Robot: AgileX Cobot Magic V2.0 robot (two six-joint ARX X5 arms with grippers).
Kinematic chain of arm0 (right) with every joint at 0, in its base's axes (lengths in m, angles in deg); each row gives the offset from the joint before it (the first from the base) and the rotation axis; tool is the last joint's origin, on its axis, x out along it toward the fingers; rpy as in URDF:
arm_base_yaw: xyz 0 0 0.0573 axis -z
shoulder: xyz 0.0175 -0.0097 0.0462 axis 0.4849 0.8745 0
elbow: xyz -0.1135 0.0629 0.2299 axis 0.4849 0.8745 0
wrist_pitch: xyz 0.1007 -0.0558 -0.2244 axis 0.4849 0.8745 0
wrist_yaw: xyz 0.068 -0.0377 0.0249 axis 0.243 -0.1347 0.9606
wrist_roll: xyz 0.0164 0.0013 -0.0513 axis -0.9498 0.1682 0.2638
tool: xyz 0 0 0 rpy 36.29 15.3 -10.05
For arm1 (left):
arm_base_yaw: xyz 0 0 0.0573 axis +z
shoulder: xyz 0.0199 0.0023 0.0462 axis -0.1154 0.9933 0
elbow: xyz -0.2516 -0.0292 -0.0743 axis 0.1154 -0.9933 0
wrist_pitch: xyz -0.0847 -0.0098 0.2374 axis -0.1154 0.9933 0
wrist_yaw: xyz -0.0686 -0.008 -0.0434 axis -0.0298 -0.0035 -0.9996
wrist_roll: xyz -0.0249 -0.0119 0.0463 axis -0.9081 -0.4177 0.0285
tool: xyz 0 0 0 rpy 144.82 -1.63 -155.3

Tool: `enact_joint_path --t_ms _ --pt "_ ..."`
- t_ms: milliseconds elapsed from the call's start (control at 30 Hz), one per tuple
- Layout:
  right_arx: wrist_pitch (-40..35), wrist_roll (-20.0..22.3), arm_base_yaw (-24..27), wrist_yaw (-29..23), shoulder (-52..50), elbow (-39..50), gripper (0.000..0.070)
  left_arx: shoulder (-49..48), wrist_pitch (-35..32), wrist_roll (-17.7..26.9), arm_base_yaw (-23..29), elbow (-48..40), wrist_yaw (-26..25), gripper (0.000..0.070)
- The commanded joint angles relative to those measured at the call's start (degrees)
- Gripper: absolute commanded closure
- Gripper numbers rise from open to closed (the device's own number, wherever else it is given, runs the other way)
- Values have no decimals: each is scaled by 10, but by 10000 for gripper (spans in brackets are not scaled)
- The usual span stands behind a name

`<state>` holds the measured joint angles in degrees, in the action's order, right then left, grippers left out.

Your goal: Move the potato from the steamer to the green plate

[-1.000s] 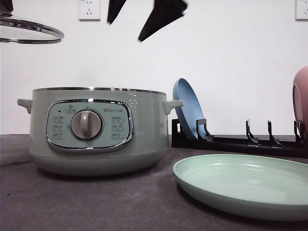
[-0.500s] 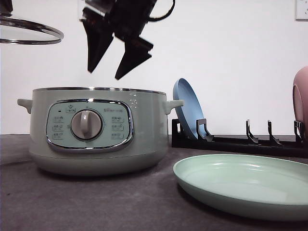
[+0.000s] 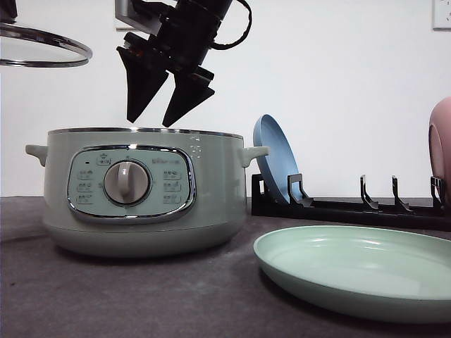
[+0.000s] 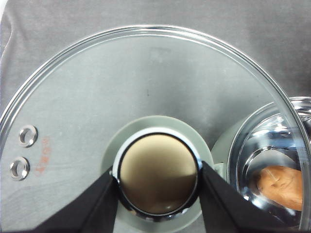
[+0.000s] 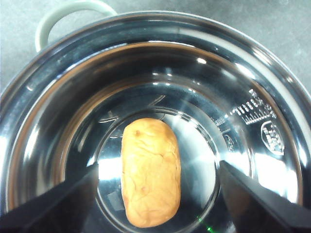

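Lying in steamer (image 3: pixel 141 190) bowl, potato (image 5: pixel 149 172), right pincer (image 3: pixel 161 124) spread above, green plate (image 3: pixel 359 271) bare

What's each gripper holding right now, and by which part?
Left gripper: the steamer's glass lid, clamped by its knob. Right gripper: nothing, open above the potato in the steamer.
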<state>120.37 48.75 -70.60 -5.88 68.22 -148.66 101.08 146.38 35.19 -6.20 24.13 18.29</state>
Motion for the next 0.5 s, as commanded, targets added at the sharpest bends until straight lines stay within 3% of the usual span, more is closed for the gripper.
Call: enact_joint_path --t_ms 0,467 --pt "-2 8 -5 10 28 -16 146 -2 -22 -1 0 26 1 700" --pt "-6 6 -1 13 75 -15 146 -2 -22 -1 0 26 1 700"
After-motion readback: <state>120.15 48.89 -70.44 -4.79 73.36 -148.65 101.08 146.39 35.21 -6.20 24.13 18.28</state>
